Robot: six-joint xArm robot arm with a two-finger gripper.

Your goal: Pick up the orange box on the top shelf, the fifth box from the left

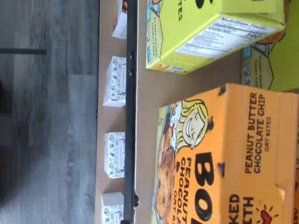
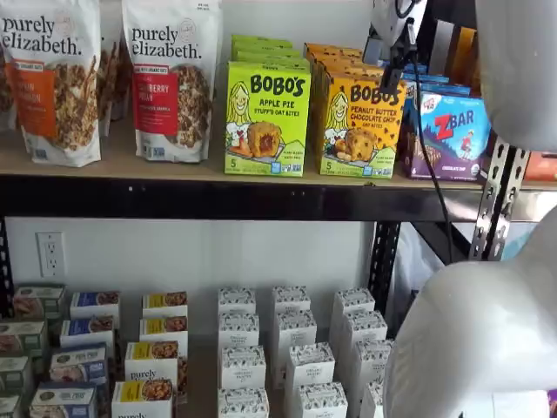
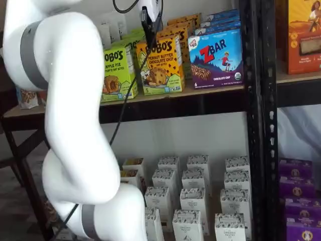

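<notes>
The orange box [image 2: 361,126] reads "BOBO'S Peanut Butter Chocolate Chip". It stands upright at the front of a row of like boxes on the top shelf [image 2: 174,165], between a lime-green box and a blue-purple box. It also shows in a shelf view [image 3: 160,65] and fills much of the wrist view [image 1: 224,158]. My gripper [image 2: 393,77] hangs just in front of and above the box's upper right corner, with its cable beside it. In a shelf view [image 3: 146,30] it shows at the box's upper left. Only a dark finger shows side-on, so I cannot tell any gap.
A lime-green Bobo's Apple Pie box [image 2: 267,117] stands left of the orange box and a ZBar box [image 2: 448,135] right of it. Granola bags [image 2: 174,78] stand further left. Black uprights [image 3: 256,100] frame the shelf. Small white boxes [image 2: 291,348] fill the lower level. My white arm [image 3: 70,100] stands in front.
</notes>
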